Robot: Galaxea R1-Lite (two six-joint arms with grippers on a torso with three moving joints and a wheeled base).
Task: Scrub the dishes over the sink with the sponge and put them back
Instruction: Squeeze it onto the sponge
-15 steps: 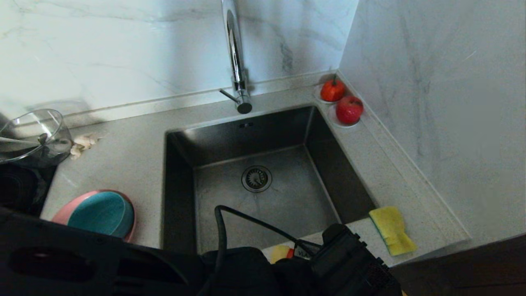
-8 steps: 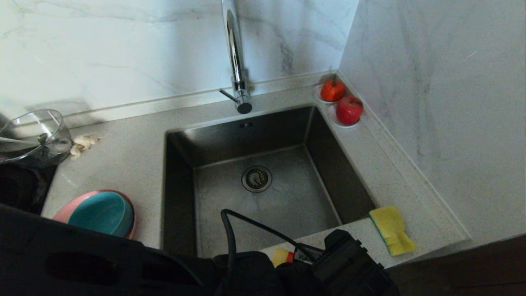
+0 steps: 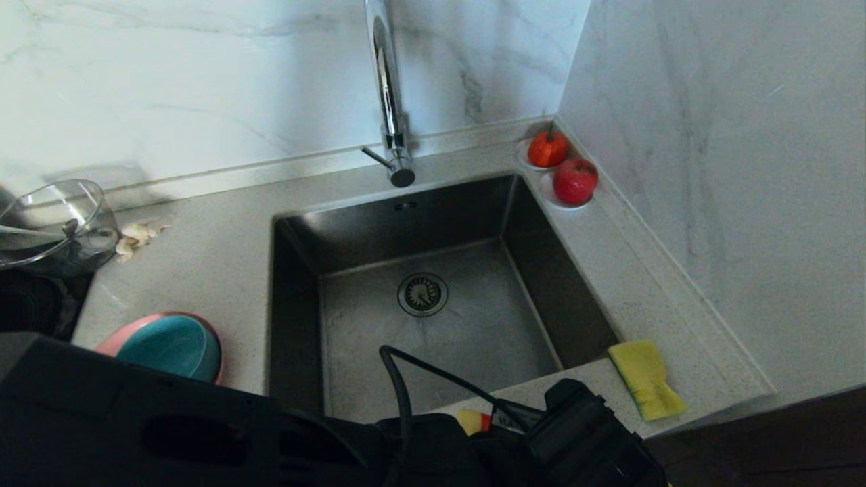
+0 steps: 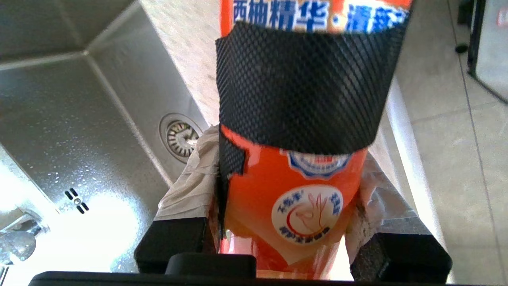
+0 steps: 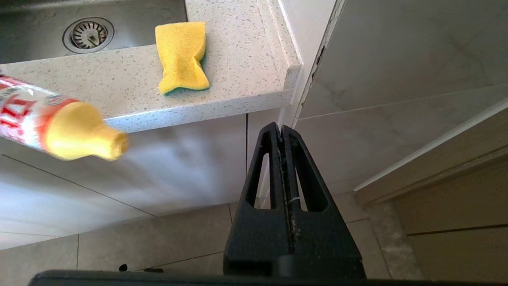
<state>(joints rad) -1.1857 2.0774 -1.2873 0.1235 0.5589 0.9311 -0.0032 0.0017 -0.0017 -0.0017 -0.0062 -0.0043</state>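
My left gripper [image 4: 285, 174] is shut on an orange detergent bottle [image 4: 301, 190] with a black mesh sleeve, its cloth-wrapped fingers [image 4: 190, 178] on both sides. The bottle's yellow cap [image 3: 473, 421] shows past the counter's near edge, in front of the sink [image 3: 473, 338]. The yellow sponge [image 3: 646, 379] lies on the counter at the sink's near right corner, untouched. A teal bowl [image 3: 169, 346] sits in the pink plate [image 3: 111, 343] left of the sink. The chopsticks are out of view. My right gripper [image 5: 281, 129] hangs shut and empty below the counter's edge.
A tall chrome tap [image 3: 387, 88] stands behind the sink, whose drain strainer [image 3: 422, 293] is in the middle. A clear glass jug [image 3: 54, 223] and a small rag [image 3: 135, 237] are at the far left. Two red fruits [image 3: 574, 180] sit in the back right corner.
My left arm has shifted slightly to the right along the near edge, with the bottle still in its grip. Nothing on the counter has moved.
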